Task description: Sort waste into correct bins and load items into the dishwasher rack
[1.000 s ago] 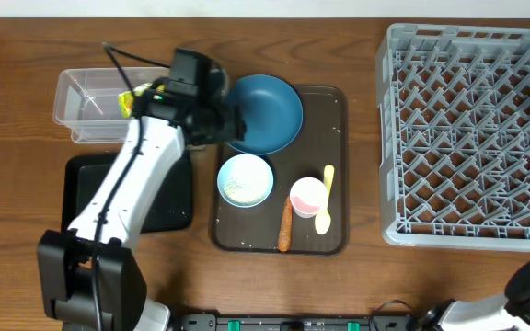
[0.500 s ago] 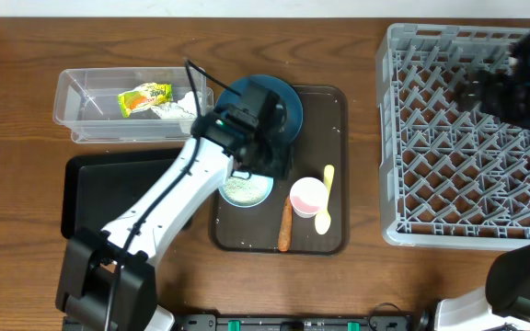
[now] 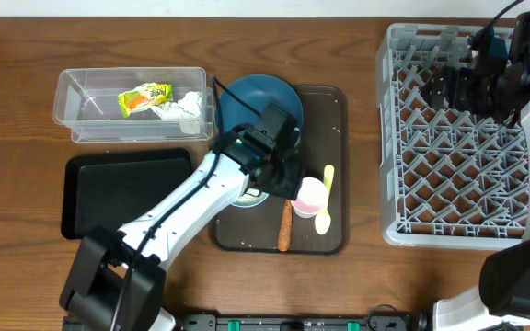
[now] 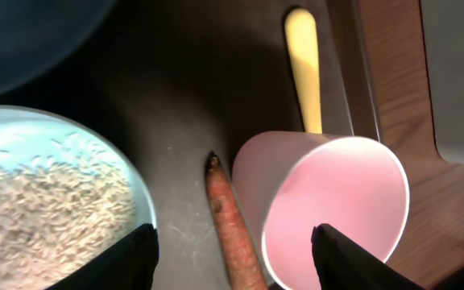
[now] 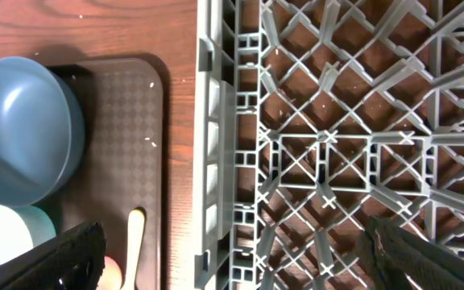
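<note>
Left wrist: carrot [image 4: 225,213] centred beneath claw [image 4: 238,256]

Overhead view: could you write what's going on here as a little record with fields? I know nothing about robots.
clear tub: holds wrapper and tissue
brown tray: carries blue plate, bowl of rice, pink cup, spoon, carrot
rack: on the right side of the table
left claw: open, above carrot and pink cup
right claw: open, holding nothing, over the rack's edge
</note>
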Motion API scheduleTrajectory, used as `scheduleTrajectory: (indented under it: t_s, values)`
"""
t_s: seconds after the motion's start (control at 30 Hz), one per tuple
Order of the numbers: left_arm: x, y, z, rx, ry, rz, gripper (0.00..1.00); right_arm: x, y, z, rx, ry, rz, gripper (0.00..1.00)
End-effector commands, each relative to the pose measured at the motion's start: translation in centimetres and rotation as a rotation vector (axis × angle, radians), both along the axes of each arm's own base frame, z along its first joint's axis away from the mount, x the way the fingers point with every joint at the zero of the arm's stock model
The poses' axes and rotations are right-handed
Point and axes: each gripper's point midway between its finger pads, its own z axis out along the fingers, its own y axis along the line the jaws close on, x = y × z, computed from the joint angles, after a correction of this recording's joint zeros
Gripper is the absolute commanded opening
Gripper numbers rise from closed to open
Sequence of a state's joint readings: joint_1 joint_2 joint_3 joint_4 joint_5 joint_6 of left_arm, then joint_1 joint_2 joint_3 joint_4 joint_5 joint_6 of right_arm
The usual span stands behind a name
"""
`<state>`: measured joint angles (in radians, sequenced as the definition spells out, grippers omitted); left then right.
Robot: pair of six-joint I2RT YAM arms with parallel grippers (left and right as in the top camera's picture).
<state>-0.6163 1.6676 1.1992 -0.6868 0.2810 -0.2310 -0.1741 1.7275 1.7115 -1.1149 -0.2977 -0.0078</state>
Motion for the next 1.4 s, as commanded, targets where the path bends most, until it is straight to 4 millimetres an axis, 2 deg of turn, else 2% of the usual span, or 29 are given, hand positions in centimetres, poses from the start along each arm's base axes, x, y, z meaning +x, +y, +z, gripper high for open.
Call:
scheduleTrajectory:
  t_s: [0.0,0.27,0.33,0.5,0.63,0.7,0.83,0.97,1.03,1.13,1.2,1.27,1.3,1.37]
  values:
    - [-0.5,0.0,-0.3,0.009,-0.016,-0.022,0.61,0.0,0.5,-0.8,0.004,0.024,0.005,0.99]
    - [-1.5,-1.1,-2.9,0.043,0.03,-0.061,0.52,0.0,0.4,-0.8,0.004,0.025,0.005,0.99]
    - [-1.4,-1.3,-3.2,0.043,0.03,-0.066,0.43,0.0,0.4,-0.8,0.004,0.024,0.005,0.99]
    - [-0.8,-1.7,-3.0,0.026,0.006,-0.062,0.14,0.0,0.4,-0.8,0.004,0.024,0.005,0.99]
    - [0.5,-1.0,-2.7,0.047,-0.032,-0.033,0.06,0.0,0.2,-0.8,-0.009,0.024,-0.002,0.99]
    - [1.6,-0.7,-1.9,0.037,-0.055,-0.007,0.06,0.0,-0.2,-0.9,-0.029,0.026,-0.011,0.99]
    - [4.8,0.3,1.1,-0.016,-0.122,0.061,0.06,0.0,-1.2,-1.1,-0.083,0.036,-0.037,0.99]
    - [8.5,3.0,4.8,-0.082,-0.202,0.207,0.06,-0.1,-2.6,-1.3,-0.153,0.045,-0.078,0.99]
    - [10.0,4.4,6.6,-0.156,-0.217,0.295,0.06,0.0,-3.5,-1.3,-0.182,0.046,-0.138,0.99]
    - [11.4,4.8,9.2,-0.361,-0.179,0.358,0.06,0.4,-4.2,-1.1,-0.172,0.036,-0.219,0.99]
    - [12.0,4.6,10.9,-0.513,-0.141,0.354,0.07,0.9,-2.7,-0.8,-0.09,0.016,-0.19,0.99]
    - [12.5,4.6,12.3,-0.62,-0.118,0.344,0.07,1.6,0.8,0.1,0.054,-0.044,-0.019,0.99]
    - [12.7,4.5,12.8,-0.661,-0.11,0.336,0.07,1.9,3.2,0.9,0.141,-0.093,0.111,0.99]
    - [12.9,4.2,14.1,-0.748,-0.099,0.296,0.07,1.6,7.5,2.8,0.298,-0.194,0.352,0.99]
